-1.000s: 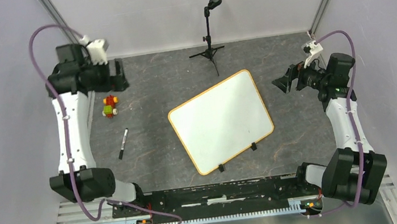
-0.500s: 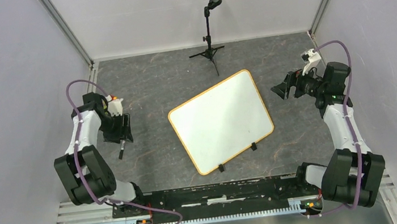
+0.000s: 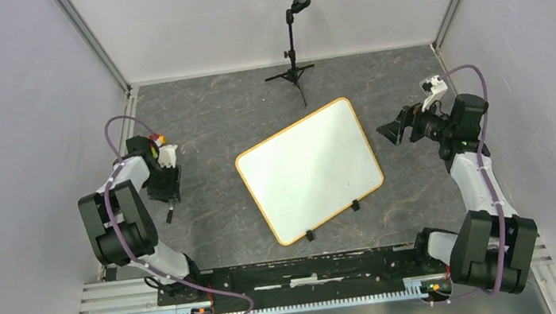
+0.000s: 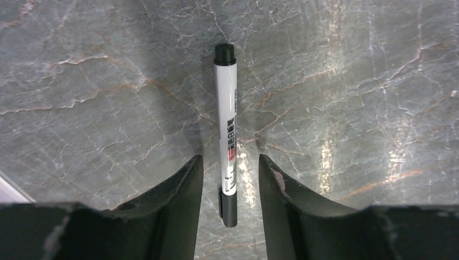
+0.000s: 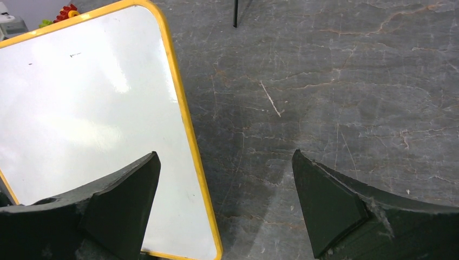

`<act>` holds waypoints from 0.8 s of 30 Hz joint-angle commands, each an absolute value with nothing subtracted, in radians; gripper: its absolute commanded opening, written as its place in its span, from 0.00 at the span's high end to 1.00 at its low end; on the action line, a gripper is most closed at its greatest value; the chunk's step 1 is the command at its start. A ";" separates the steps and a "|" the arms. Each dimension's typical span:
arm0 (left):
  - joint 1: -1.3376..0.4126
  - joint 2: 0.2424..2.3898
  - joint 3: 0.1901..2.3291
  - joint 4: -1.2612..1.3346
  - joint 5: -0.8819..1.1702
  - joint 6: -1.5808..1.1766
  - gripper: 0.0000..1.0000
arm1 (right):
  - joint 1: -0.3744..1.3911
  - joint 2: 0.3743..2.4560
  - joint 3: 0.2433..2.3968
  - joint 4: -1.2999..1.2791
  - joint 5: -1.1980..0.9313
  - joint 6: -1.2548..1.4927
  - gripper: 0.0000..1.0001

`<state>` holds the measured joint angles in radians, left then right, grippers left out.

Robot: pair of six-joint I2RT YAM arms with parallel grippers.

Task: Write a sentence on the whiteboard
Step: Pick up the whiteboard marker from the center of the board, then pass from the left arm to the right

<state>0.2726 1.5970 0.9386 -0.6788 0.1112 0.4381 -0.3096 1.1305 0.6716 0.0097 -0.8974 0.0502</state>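
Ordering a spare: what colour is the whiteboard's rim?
The whiteboard's rim is yellow-orange; right wrist view shows it best.

Whiteboard point(image 3: 308, 171) lies mid-counter point(image 3: 206, 118). Marker point(image 4: 228, 135) lies on the counter to its left, its capped end between the left pincer point(image 4: 230, 161) fingers, clear of both. Stand point(image 3: 293, 71) behind whiteboard. Right pincer point(image 3: 388, 129) right of whiteboard, apart.
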 commanded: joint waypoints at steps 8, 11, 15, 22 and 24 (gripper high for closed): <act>0.251 1.645 0.886 -0.576 0.086 0.483 0.81 | -0.282 1.187 0.803 -0.084 -0.926 -0.025 0.02; 0.250 1.601 0.945 -0.633 0.132 0.479 0.94 | -0.250 1.188 0.837 -0.148 -0.920 -0.066 0.02; 0.249 1.501 1.148 -0.793 0.232 0.462 0.97 | -0.198 1.183 0.906 -0.214 -0.910 -0.095 0.02; -0.001 1.370 1.536 -1.039 0.306 0.505 0.98 | -0.054 1.215 1.113 -0.319 -0.931 -0.104 0.02; -0.154 1.335 1.587 -1.051 0.265 0.504 0.98 | -0.007 1.226 1.152 -0.313 -0.989 -0.070 0.02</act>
